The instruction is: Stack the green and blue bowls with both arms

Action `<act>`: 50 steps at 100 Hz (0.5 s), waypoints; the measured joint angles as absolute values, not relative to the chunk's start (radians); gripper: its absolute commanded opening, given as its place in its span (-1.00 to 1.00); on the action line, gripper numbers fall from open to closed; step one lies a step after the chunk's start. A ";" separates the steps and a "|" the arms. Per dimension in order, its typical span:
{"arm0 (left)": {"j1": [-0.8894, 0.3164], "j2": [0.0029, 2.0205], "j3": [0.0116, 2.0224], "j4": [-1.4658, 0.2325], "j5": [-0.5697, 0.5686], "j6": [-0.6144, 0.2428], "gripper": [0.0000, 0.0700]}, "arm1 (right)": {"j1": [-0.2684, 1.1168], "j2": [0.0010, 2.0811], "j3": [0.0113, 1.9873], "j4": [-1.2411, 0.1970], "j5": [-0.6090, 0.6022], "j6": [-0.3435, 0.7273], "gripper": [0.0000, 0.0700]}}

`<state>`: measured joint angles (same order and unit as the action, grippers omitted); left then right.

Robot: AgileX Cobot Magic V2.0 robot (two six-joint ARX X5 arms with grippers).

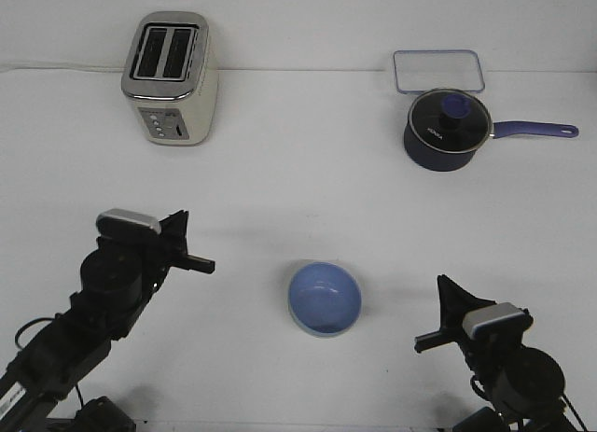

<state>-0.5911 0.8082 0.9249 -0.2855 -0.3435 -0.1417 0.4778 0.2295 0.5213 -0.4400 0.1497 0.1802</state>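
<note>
The periwinkle blue bowl (324, 299) stands upright on the white table, near the front centre between my two arms. A thin pale edge shows under its front rim; I cannot tell whether that is the green bowl. No separate green bowl is in view. My left gripper (190, 242) is nearly closed and empty, to the left of the bowl and clear of it. My right gripper (437, 316) is nearly closed and empty, to the right of the bowl and a little nearer the front edge.
A cream toaster (171, 77) stands at the back left. A dark navy saucepan (446, 129) with glass lid and long handle pointing right stands at the back right, with a clear lidded container (438, 70) behind it.
</note>
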 measured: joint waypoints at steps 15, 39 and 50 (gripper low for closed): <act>-0.591 0.564 0.677 -0.134 -0.400 -0.115 -0.96 | 0.478 0.063 0.521 -0.433 0.189 0.153 -0.99; -0.567 0.212 0.437 -0.032 -0.447 -0.093 -0.96 | 0.478 0.016 0.513 -0.437 0.223 0.134 -0.99; -0.565 0.155 0.437 -0.015 -0.447 -0.091 -0.96 | 0.478 0.016 0.513 -0.429 0.218 0.134 -0.99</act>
<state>-0.5648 0.1551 0.4366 -0.0147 -0.4469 -0.0914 0.4778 0.0158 0.5129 -0.4286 0.2176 0.1345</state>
